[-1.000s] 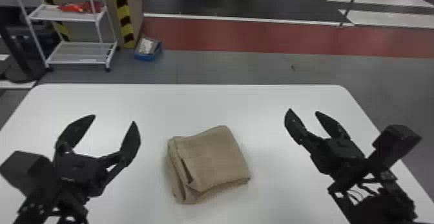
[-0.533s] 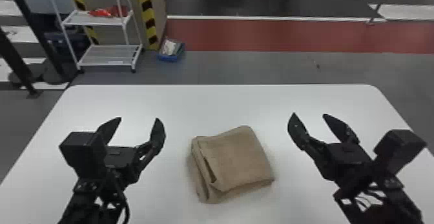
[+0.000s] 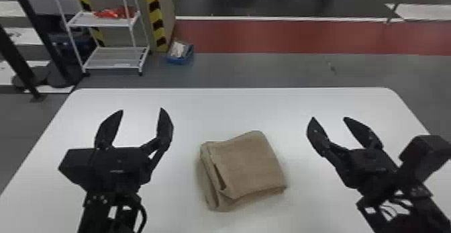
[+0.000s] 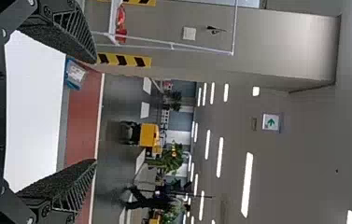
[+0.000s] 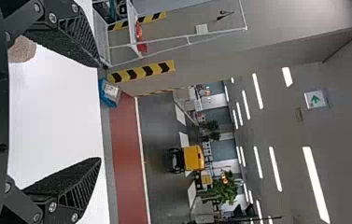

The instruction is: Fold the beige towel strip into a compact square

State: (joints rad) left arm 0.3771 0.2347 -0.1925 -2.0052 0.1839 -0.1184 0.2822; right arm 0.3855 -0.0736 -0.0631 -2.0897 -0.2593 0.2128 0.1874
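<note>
"Beige towel strip (image 3: 248, 168): where is it?"
"It lies folded on the bench (image 3: 255, 108), between the left hand (image 3: 142, 110) and the right hand (image 3: 329, 118). Near-square; no clear long axis."
"Hand state?"
"Both wide open, empty. Nearer hand: cannot tell. Loose layers face the left hand; any tidying press probably starts there."

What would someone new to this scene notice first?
Probably the folded beige towel near the middle of the white table. Next, the open black grippers on either side of it, left and right, and the red floor strip beyond the table.
</note>
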